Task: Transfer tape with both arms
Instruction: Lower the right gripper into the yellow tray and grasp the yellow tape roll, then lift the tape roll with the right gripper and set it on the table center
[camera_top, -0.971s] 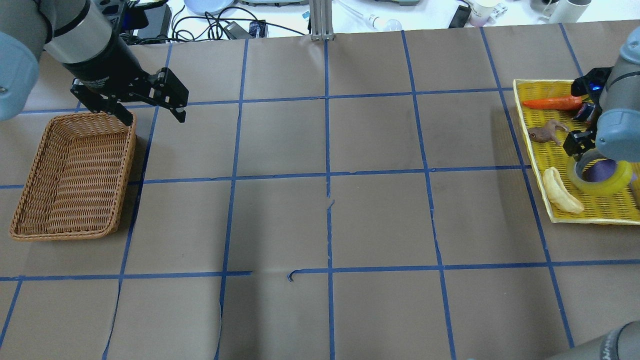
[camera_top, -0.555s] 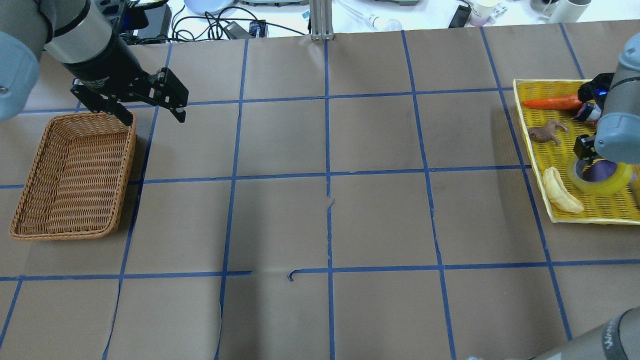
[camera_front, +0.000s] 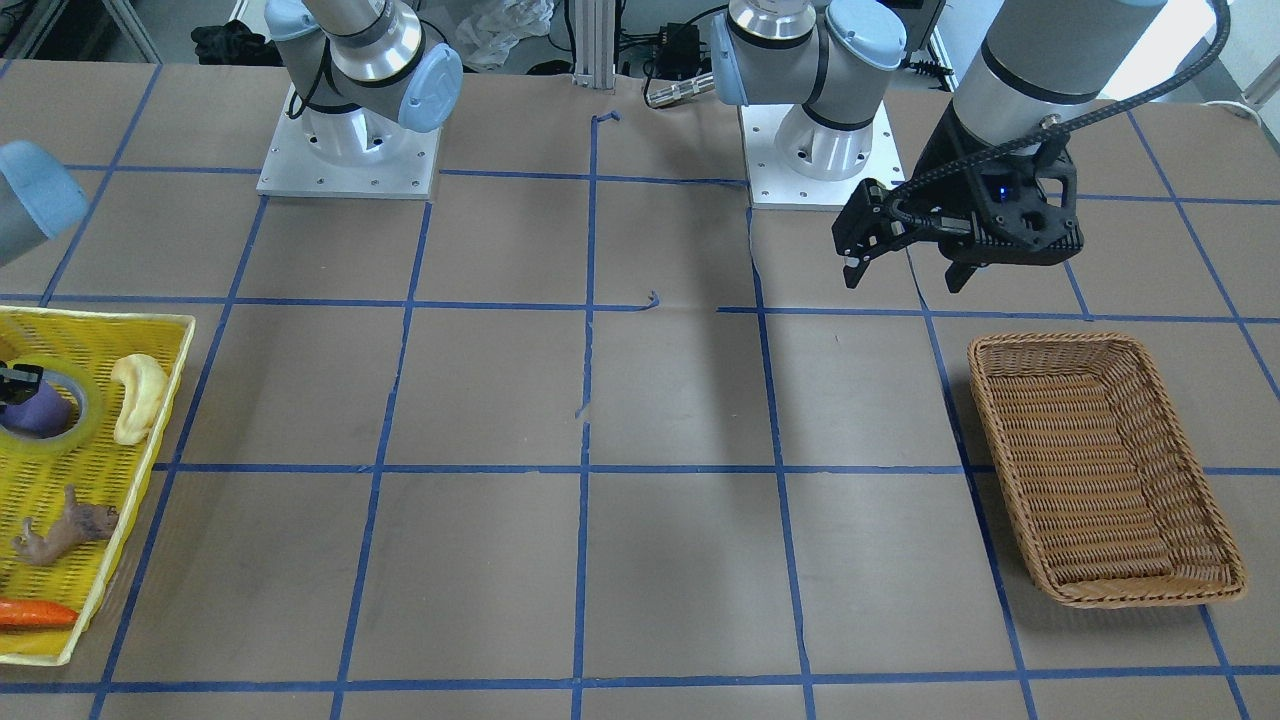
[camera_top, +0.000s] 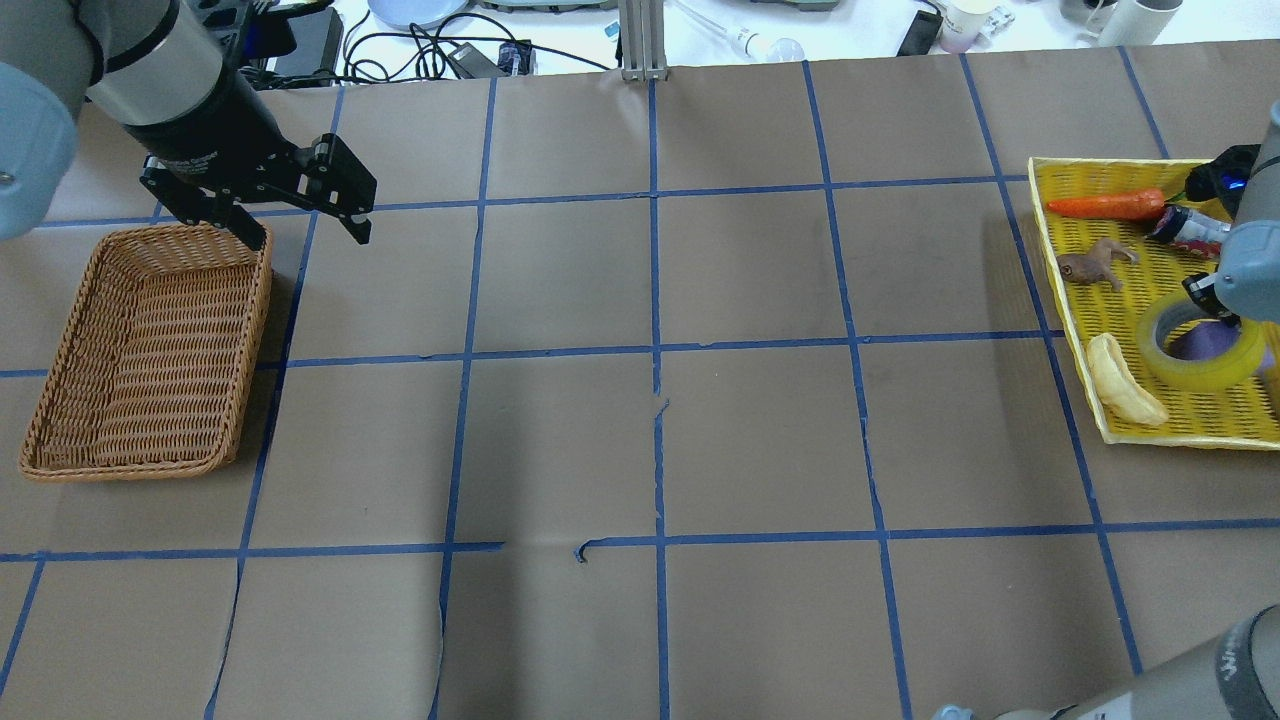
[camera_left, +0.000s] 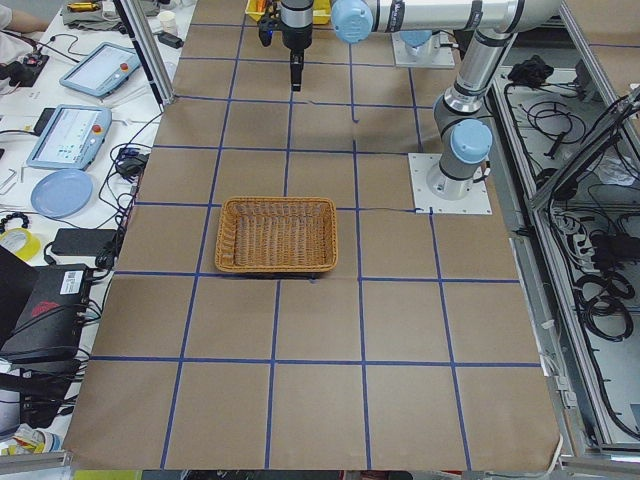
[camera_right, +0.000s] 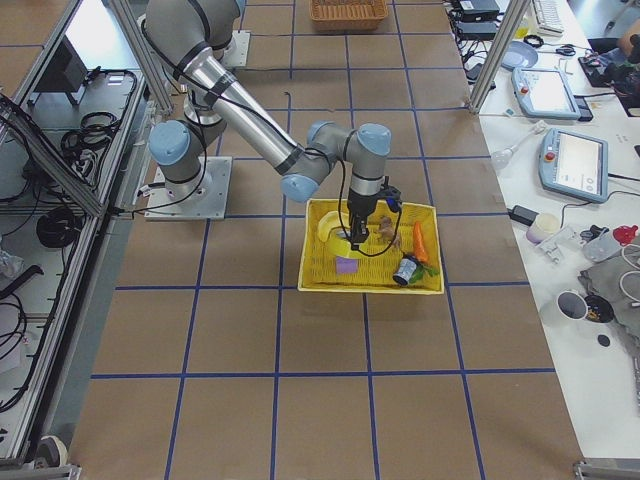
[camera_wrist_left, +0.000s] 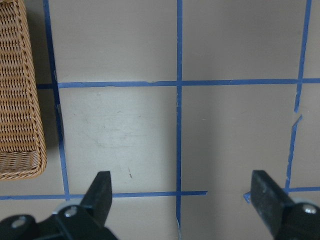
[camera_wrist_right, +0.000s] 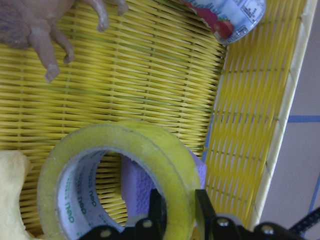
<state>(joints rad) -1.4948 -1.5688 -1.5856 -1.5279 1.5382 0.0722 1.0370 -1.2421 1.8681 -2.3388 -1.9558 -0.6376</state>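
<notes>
tape (camera_wrist_right: 150, 147) – sits in the yellow tray (camera_top: 1090, 168) | right gripper (camera_wrist_right: 177, 212) – we see its jaws pinched on the roll's wall, one finger inside the core | left gripper (camera_wrist_left: 181, 182) – jaws wide apart, hovering just beside the wicker basket (camera_top: 262, 300)

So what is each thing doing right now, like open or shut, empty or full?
Left pincer: open, above bare table beside the basket.
Right pincer: shut on the tape, one finger inside the ring.
Tape: gripped, lying in the yellow tray.
Basket: empty.
Yellow tray: holding the tape and other items.
</notes>
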